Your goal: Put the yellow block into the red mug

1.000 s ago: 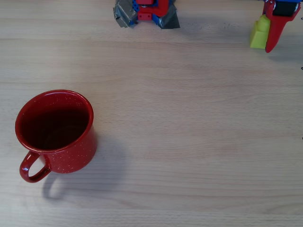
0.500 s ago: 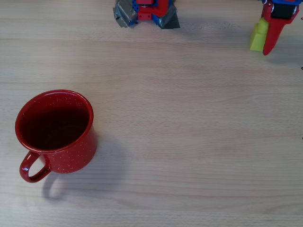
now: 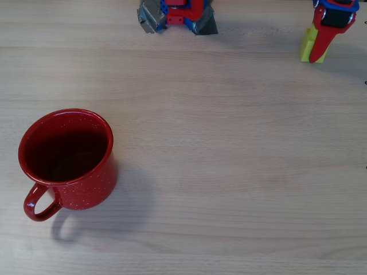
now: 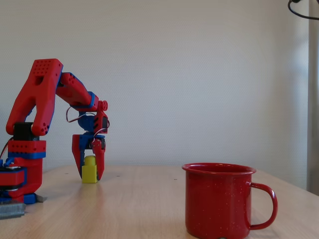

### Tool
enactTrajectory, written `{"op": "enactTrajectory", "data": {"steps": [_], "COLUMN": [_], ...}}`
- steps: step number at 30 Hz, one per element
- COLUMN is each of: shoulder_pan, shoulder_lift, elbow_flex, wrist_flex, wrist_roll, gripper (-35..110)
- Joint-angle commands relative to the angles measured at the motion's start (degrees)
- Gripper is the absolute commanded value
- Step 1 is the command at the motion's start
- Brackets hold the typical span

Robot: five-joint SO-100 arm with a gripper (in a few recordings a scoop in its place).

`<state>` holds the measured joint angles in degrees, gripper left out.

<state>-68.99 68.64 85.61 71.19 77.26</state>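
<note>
Since a second ago, the red finger slid over the yellow block (image 3: 307, 44) in the overhead view; before that it sat just right of the block, now it crosses the block's top. The block itself barely shifted, down and a touch left.

We saw the block standing upright on the wooden table (image 3: 229, 143) at the top right corner of the overhead view. In the fixed view it stood on the tabletop, stud up, between the two fingers of the gripper (image 4: 89, 169).

The gripper pointed straight down with its fingers set either side of the block, tips near the table. They stood narrowly apart, close to the block's sides; we could not tell whether they were actually pinching it.

The red mug (image 3: 66, 157) sat well apart from the block, at the left of the overhead view, upright, dark interior facing up, handle toward the bottom left. In the fixed view the mug was in the right foreground, handle to the right.

The arm's base (image 4: 20, 174) sat at the far left of the fixed view.
</note>
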Motion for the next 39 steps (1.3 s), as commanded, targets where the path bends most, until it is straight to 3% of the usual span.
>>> {"op": "enactTrajectory", "data": {"steps": [1, 7, 18, 39], "shoulder_pan": [0.44, 2.11, 8.70, 42.71], "shoulder_lift": [7.38, 13.27, 29.09, 42.89], "elbow_flex": [0.79, 2.64, 10.99, 9.93], "wrist_flex": [0.35, -0.18, -1.76, 5.01], "wrist_roll": [0.53, -3.78, -21.62, -58.62], "gripper": [0, 0, 0, 0]}}
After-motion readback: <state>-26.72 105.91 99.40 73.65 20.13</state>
